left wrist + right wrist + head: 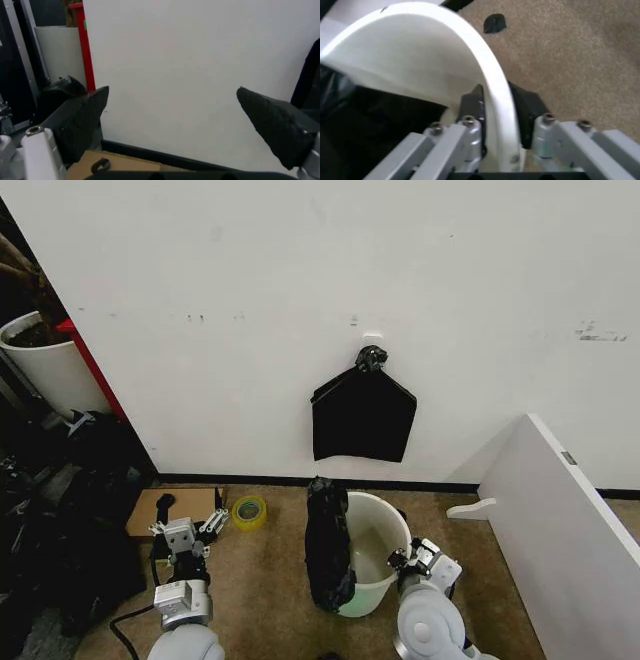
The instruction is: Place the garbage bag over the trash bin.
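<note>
The white trash bin [375, 552] stands on the carpet in front of me. The crinkled black garbage bag [328, 545] hangs over its left rim, partly inside and partly down the outside. My right gripper [412, 558] is at the bin's right rim. In the right wrist view its fingers [471, 107] straddle the trash bin's rim [492, 78], one inside and one outside, loosely around it, with the garbage bag [365, 123] dark within. My left gripper [186, 532] hovers open over the floor to the bin's left, its fingers [85, 116] wide apart and holding nothing.
A flat black bundle [362, 416] hangs on the wall behind the bin. A yellow tape roll [248, 511] and cardboard [180, 505] lie at the left. A white plant pot [45, 370] and dark clutter stand far left. A white board [570, 510] leans at right.
</note>
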